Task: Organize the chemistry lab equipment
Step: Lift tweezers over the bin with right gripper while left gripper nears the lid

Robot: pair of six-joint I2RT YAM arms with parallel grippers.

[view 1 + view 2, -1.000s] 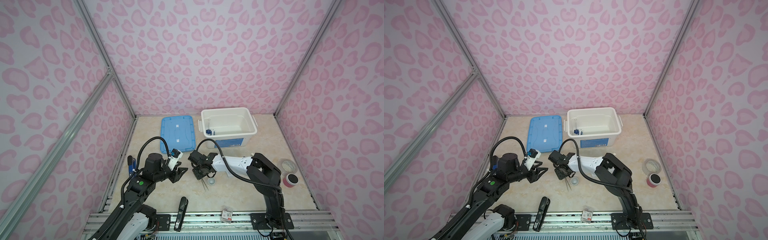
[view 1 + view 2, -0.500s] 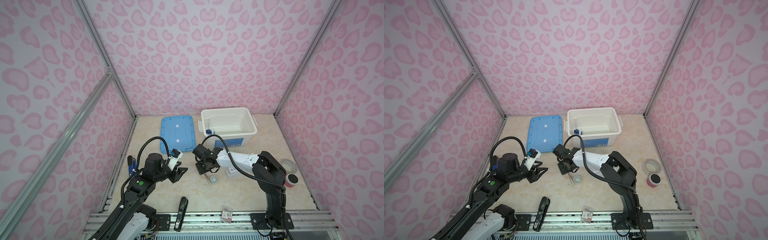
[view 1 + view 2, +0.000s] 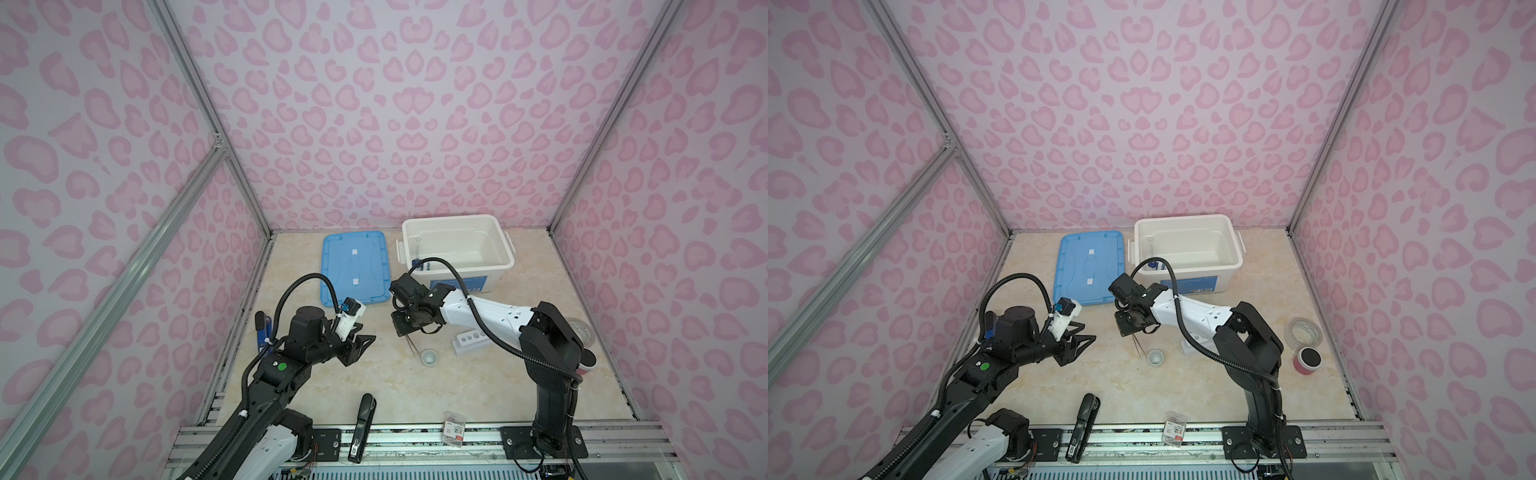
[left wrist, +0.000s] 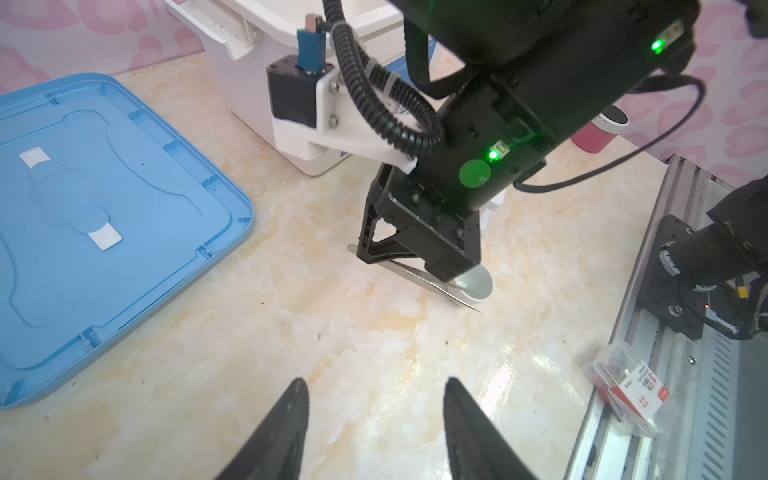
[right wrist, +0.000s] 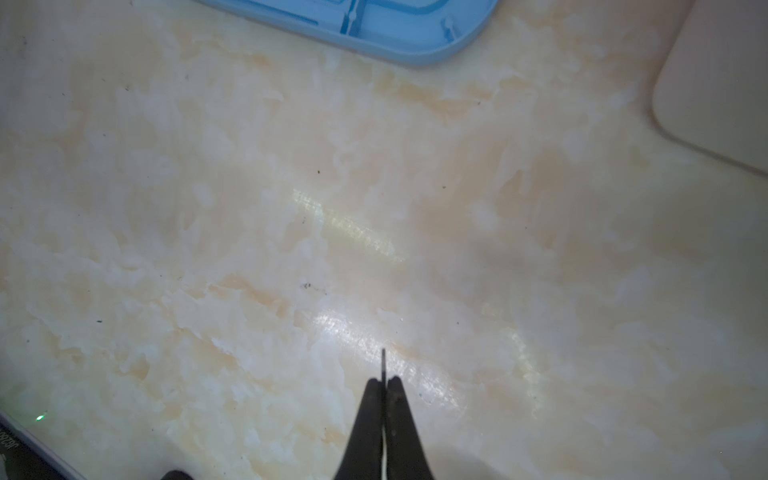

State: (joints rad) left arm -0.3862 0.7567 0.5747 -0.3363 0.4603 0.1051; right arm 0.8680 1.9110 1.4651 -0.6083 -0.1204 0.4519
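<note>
Clamped fully shut with the right gripper [image 5: 384, 386] on the metal tweezers [image 4: 407, 274], with only a thin dark edge poking past the pressed-together fingertips at the bottom centre of the right wrist view. Slanting in the left wrist view, right of centre, down toward the tiny white cup [image 4: 476, 284], tips just beside its rim; whether touching, hard to tell.

Spread roughly halfway on the left gripper [image 4: 376, 384], bottom of that frame, gripping nothing, over bare tabletop [image 4: 332, 332].

Further out in a top view: six-hole white rack [image 3: 471, 341] right of the cup. Blue lid [image 3: 353, 270] and white bin [image 3: 457, 220] in the upper middle, with the blue-based small cylinder [image 3: 417, 259] inside the bin at its left wall. Near the bottom edge, black stapler [image 3: 363, 419].
</note>
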